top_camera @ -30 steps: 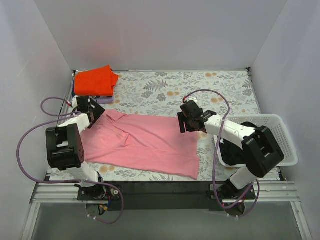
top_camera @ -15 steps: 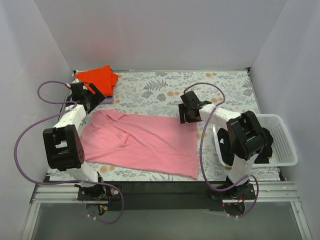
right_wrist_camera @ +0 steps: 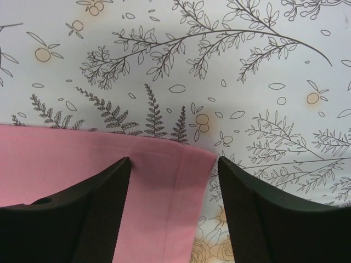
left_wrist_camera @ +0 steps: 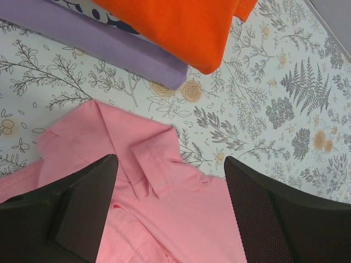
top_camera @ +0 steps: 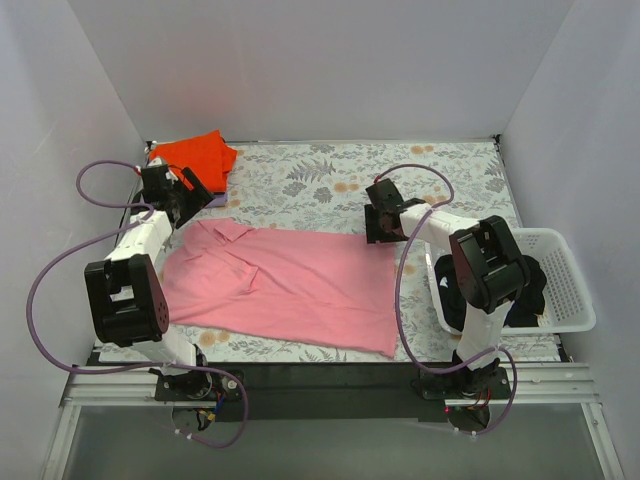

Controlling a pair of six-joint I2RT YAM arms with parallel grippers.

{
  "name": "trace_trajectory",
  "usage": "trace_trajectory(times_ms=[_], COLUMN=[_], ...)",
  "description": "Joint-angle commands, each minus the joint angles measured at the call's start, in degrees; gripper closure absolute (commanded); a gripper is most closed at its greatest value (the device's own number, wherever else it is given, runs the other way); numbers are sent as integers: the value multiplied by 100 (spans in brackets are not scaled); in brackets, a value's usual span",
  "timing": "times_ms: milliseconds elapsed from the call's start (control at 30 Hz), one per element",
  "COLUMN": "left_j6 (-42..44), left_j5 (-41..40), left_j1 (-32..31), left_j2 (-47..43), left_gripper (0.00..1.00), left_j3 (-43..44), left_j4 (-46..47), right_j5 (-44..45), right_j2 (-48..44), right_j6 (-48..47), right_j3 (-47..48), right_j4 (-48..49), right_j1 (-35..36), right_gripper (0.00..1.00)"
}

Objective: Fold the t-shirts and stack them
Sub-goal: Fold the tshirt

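1. From overhead, the pink shirt (top_camera: 285, 285) lay spread flat on the flowered table (top_camera: 330, 180). The left gripper (top_camera: 180, 200) was at its collar end and the right gripper (top_camera: 385, 222) at its far right corner.
2. The left wrist view caught the stack plainly: the folded orange shirt (left_wrist_camera: 181, 22) sat on a purple garment (left_wrist_camera: 109, 38), just beyond the pink collar.
3. Same view: the left fingers (left_wrist_camera: 82, 213) stood wide apart over the collar, gripping nothing.
4. The right wrist view went close on the hem corner. The fingers (right_wrist_camera: 98, 219) were parted wide on either side of it, with nothing pinched.
5. Only the overhead view showed the white basket (top_camera: 575, 300) at the right edge. Something dark (top_camera: 446, 300) lay inside, partly hidden by the right arm.
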Motion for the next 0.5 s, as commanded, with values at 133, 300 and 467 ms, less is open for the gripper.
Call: trace_trajectory(times_ms=[133,300,467], left_j6=[117,143,213], left_j5=[91,73,-5], left_j1=[-97,-124,-203], left_j2=[-337,-372,-390], left_gripper=[23,23,23], left_j3=[-113,-96,-96], left_j4=[49,40,49], right_j5=[181,128,110], right_j2=[227,25,-265], right_j6=[128,259,365], right_j3=[204,46,-42], right_j4=[94,103,94], right_j1=[-138,-181,-182], right_gripper=[41,43,33])
